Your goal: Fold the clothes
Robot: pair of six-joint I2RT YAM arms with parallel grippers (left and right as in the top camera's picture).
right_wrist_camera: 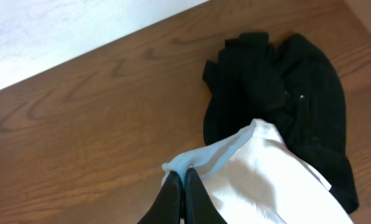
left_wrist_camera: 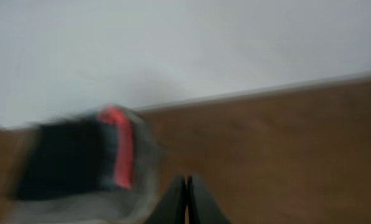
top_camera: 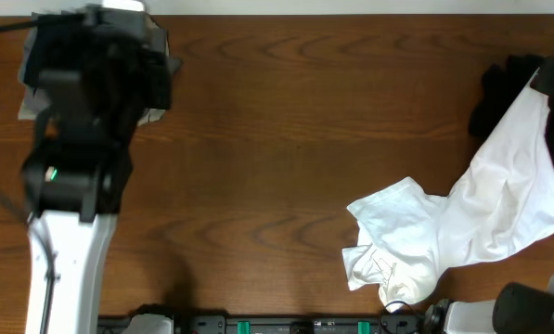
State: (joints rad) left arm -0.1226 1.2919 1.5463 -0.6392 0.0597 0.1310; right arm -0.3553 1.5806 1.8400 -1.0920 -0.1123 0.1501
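Closest to me, at the near edge of the wooden table point(top_camera: 286, 139), the white garment point(top_camera: 462, 223) has its lower half bunched in a rumpled heap on the wood, right of centre. From there the cloth climbs in a stretched sheet toward the far right, because the right gripper point(right_wrist_camera: 184, 186) has it by an edge. In the wrist view its two fingers are clenched on a small tuck of white fabric, and the rest hangs away below.

I'd judge the lift is meant to pull the piece out of its crumple so it can be spread flat for folding. With so much of it on the table in folds, it looks to me to need more height, or a drag toward the bare middle of the table.

Beyond the raised cloth a black garment point(right_wrist_camera: 284, 106) lies crumpled near the far right edge. The white sheet crosses in front of it, and I cannot tell whether they touch. It seems to be waiting its turn.

Farthest off, in the far left corner by the pale wall point(left_wrist_camera: 173, 43), the left arm point(top_camera: 82, 121) hangs over a folded dark-and-grey garment point(left_wrist_camera: 79, 165) with a red band. That view is blurred, but the left gripper point(left_wrist_camera: 186, 199) shows its fingers pressed together with nothing between them, beside the stack and not on it. It reads as a finished piece parked out of the way.
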